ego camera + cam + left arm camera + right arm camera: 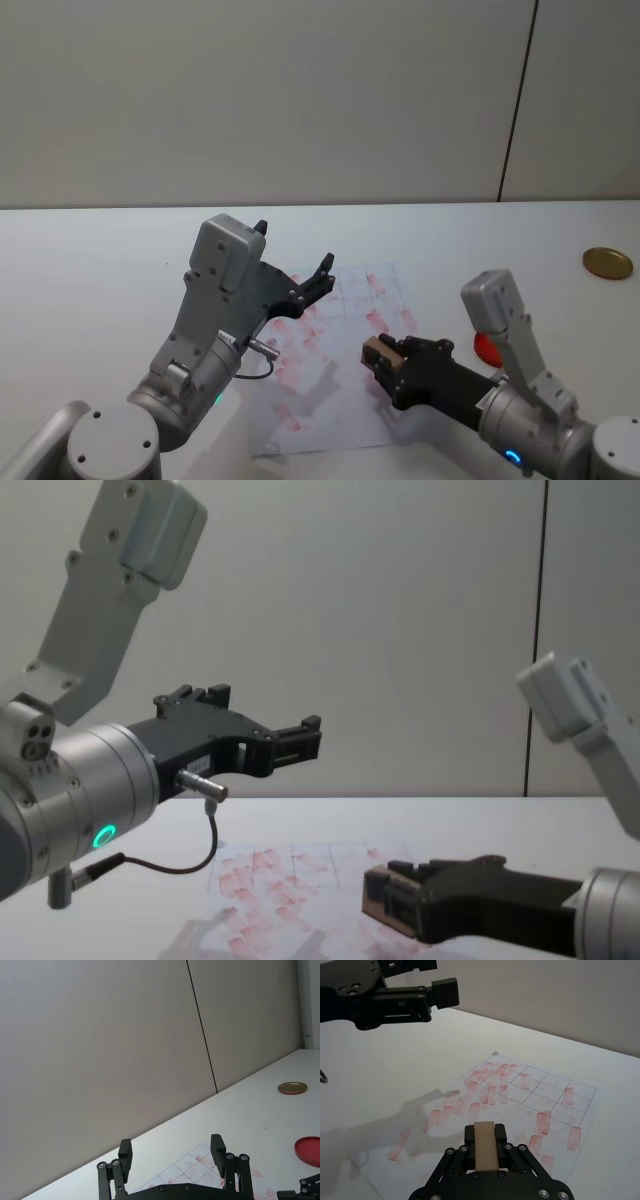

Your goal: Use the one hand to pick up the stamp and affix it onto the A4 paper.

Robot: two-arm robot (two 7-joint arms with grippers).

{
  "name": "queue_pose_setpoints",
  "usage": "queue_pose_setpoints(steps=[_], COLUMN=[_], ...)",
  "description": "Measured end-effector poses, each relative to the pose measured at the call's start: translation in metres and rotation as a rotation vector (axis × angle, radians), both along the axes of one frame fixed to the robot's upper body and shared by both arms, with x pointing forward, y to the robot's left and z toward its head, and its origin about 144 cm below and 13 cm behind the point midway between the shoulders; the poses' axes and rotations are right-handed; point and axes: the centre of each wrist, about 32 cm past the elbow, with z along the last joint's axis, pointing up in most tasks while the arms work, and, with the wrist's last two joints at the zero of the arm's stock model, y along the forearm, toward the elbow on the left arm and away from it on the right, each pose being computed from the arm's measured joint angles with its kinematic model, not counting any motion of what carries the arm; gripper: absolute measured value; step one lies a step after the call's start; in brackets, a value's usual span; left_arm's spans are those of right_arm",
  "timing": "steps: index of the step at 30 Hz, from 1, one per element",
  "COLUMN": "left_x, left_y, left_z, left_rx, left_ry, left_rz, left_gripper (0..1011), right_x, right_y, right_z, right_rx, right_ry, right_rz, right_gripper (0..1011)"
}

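Stamp (485, 1150) gripped in closed right pincer (383, 358) over A4 paper (555, 1095); left pincer (171, 1147) spread, empty, aloft. Risks smudged, overlapping print if tilted.

The place looked like a robotics lab or test room. A plain white table (90, 250) ran back to a flat grey panelled wall (250, 100) on the far side, with one dark vertical seam (518, 100) toward the right. A grey machine left arm (215, 330) and right arm (520, 395) reached in from the near side. Between them the A4 paper (540, 1091) bore a ruled grid crowded with repeated red marks, like a trial sheet. A red disc (310, 1150) lay at the right, a gold lid (608, 263) farther off.
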Motion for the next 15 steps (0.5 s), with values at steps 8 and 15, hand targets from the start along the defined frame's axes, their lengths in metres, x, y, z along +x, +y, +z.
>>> queue_pose_setpoints(steps=[8,15], left_x=[0.0,0.0], left_y=[0.0,0.0], left_z=[0.0,0.0], left_rx=[0.0,0.0], left_ry=[0.0,0.0], left_rz=[0.0,0.0], left_gripper=[993,993], right_x=[-0.004,-0.007], right_y=[0.002,0.002], right_z=[-0.007,-0.012], right_rx=[-0.008,-0.021], right_ry=[0.003,0.002], right_rz=[0.009,0.016], right_gripper=[217,217])
